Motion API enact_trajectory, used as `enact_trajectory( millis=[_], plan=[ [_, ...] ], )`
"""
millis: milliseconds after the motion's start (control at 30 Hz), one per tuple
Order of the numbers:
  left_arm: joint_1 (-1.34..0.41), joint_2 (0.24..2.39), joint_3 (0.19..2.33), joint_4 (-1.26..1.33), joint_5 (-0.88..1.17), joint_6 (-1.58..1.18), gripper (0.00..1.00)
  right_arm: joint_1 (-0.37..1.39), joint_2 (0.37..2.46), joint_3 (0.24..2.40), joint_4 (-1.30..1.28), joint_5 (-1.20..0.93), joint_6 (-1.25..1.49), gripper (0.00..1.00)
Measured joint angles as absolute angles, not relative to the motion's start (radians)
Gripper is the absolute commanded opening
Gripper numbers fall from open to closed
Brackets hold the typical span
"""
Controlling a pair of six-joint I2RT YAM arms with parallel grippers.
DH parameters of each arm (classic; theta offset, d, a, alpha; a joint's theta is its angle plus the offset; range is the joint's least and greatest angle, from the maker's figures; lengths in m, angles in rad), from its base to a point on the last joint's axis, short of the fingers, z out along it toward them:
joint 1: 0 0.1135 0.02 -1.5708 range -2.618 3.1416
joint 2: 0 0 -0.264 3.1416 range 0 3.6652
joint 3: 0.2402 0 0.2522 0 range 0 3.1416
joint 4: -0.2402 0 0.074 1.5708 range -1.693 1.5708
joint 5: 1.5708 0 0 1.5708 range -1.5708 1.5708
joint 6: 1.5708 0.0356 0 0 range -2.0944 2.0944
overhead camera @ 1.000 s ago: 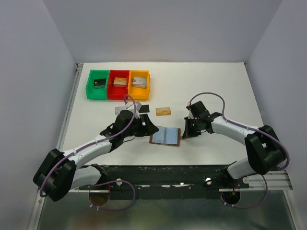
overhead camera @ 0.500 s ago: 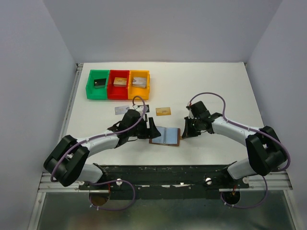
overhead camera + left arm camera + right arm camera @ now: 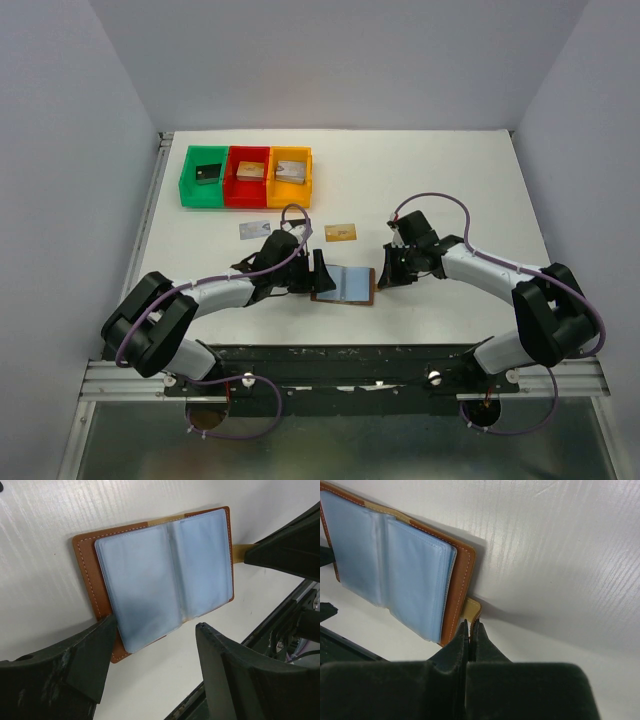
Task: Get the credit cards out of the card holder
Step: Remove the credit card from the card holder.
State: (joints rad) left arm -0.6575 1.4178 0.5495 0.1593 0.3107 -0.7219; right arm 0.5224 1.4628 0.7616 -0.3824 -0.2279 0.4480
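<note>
The small brown leather bifold card holder (image 3: 345,284) lies open and flat on the white surface (image 3: 450,180), between the two arms and near their bases, with its light blue translucent plastic sleeves (image 3: 165,575) facing up. The right gripper (image 3: 470,630) is clenched on the little tan snap tab (image 3: 472,609) at the holder's right edge. The left gripper (image 3: 156,630) is released, its jaws spread wide over the holder's left edge and sleeves and touching nothing that can be seen. A thin silvery grey-blue card (image 3: 254,229) and a thin gold-tan card (image 3: 342,232) lie on the surface just beyond the holder. The green, red and orange plastic trays (image 3: 247,177) stand further back. Whether any card is inside the sleeves cannot be told from these views.

Hazards, in my judgement:
- The restraint is a pinch on a narrow, flexible tab. A sideways pull from the left arm could slip it free, or drag the whole holder across the surface.
- The sleeves are soft and layered. If the left jaws close, they may take hold of plastic rather than a card edge and lift or crease the pages.
- Too low a descent could press the leather cover and flip it shut.
</note>
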Motion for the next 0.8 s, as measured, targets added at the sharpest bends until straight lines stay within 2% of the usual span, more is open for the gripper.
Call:
enact_trajectory(
  millis=[800],
  plan=[
    [-0.712, 1.465, 0.6, 0.195, 0.36, -0.676, 0.79, 0.522, 1.466, 0.762, -0.359, -0.257, 0.453, 0.0]
  ],
)
